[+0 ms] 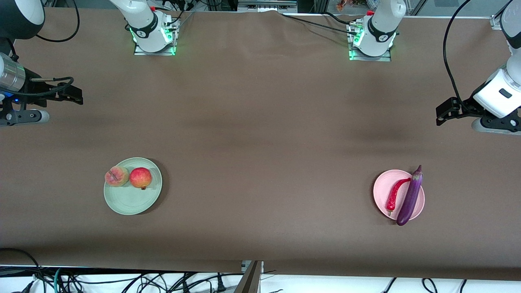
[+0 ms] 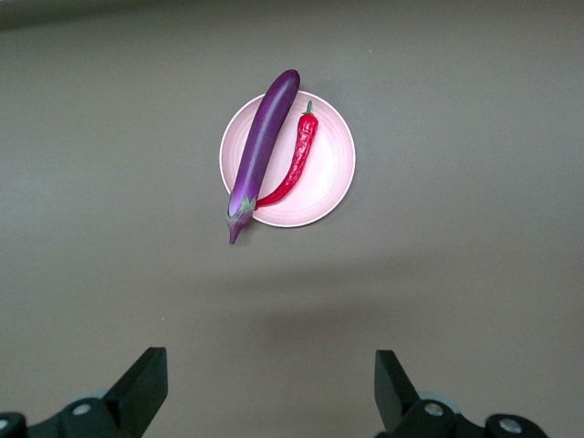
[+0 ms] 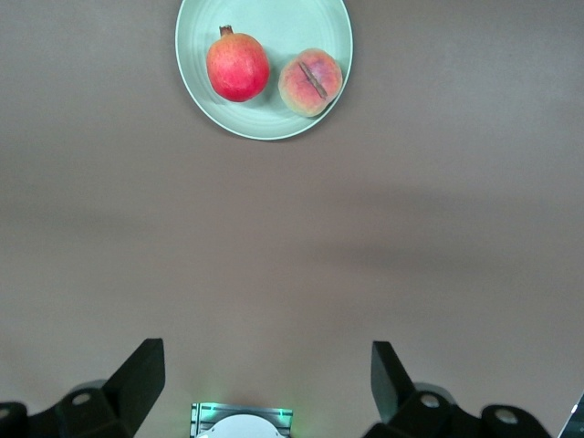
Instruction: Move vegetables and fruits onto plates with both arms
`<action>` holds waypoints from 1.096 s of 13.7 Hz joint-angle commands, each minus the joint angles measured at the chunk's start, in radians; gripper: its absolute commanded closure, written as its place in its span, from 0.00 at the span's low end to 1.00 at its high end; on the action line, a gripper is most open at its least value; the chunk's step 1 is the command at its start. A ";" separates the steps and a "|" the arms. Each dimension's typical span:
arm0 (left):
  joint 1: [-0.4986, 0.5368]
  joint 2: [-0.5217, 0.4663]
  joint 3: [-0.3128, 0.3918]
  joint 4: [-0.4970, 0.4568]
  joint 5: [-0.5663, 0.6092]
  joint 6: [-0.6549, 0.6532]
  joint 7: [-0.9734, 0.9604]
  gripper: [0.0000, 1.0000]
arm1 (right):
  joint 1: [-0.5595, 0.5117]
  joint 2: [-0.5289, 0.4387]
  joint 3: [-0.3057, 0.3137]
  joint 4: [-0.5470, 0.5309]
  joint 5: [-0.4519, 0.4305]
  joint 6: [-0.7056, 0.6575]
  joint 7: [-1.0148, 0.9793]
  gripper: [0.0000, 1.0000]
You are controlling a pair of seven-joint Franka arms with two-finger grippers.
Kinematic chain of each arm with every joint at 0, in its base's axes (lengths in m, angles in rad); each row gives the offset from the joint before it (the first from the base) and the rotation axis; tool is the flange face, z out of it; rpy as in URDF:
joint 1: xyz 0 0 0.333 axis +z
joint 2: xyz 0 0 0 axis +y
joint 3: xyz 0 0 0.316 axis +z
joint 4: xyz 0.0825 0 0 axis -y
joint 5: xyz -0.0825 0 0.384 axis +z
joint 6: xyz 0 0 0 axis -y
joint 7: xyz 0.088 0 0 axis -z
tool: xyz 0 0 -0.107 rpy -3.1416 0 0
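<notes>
The pale mint green plate (image 1: 131, 204) holds the peach (image 1: 117, 176) and the round red-yellow fruit (image 1: 140, 178) side by side, toward the right arm's end. The pale pink plate (image 1: 381, 191) holds the red chili (image 1: 396, 193) and the purple eggplant (image 1: 410, 197), whose ends overhang the rim, toward the left arm's end. My left gripper (image 1: 444, 111) is open and empty, up over bare table at its end. My right gripper (image 1: 75, 94) is open and empty over bare table at its end. The left wrist view shows the gripper (image 2: 271, 388), eggplant (image 2: 260, 151), chili (image 2: 297, 164) and pink plate (image 2: 336, 173). The right wrist view shows the gripper (image 3: 269, 383), green plate (image 3: 265, 23), red-yellow fruit (image 3: 237, 68) and peach (image 3: 310, 82).
The two arm bases (image 1: 154, 36) (image 1: 371, 40) with green lights stand along the table edge farthest from the front camera. Cables (image 1: 122, 280) hang past the edge nearest the front camera. Brown table top lies between the plates.
</notes>
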 commanded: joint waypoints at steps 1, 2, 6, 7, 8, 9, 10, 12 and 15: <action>-0.001 -0.014 0.002 0.005 -0.023 -0.017 0.009 0.00 | 0.016 -0.023 -0.002 -0.026 0.014 0.019 -0.015 0.00; -0.001 -0.014 0.000 0.005 -0.023 -0.017 0.009 0.00 | 0.014 -0.020 -0.003 -0.021 0.016 0.022 -0.032 0.00; -0.001 -0.014 0.002 0.005 -0.023 -0.017 0.009 0.00 | 0.013 -0.045 -0.023 0.019 0.008 0.028 -0.037 0.00; -0.002 -0.014 0.002 0.005 -0.023 -0.017 0.009 0.00 | 0.013 -0.045 -0.022 0.019 0.005 0.030 -0.034 0.00; -0.002 -0.014 0.000 0.005 -0.023 -0.017 0.009 0.00 | 0.013 -0.037 -0.025 0.019 0.010 0.030 -0.035 0.00; -0.001 -0.014 0.000 0.005 -0.023 -0.017 0.009 0.00 | 0.011 -0.032 -0.025 0.020 0.013 0.028 -0.034 0.00; -0.002 -0.014 0.000 0.005 -0.023 -0.017 0.011 0.00 | 0.013 -0.032 -0.023 0.022 0.016 0.030 -0.028 0.00; -0.001 -0.014 0.000 0.005 -0.023 -0.017 0.011 0.00 | 0.016 -0.031 -0.020 0.022 0.017 0.030 -0.020 0.00; 0.004 -0.012 0.003 0.003 -0.023 -0.017 0.017 0.00 | 0.014 -0.029 -0.020 0.023 0.019 0.033 -0.015 0.00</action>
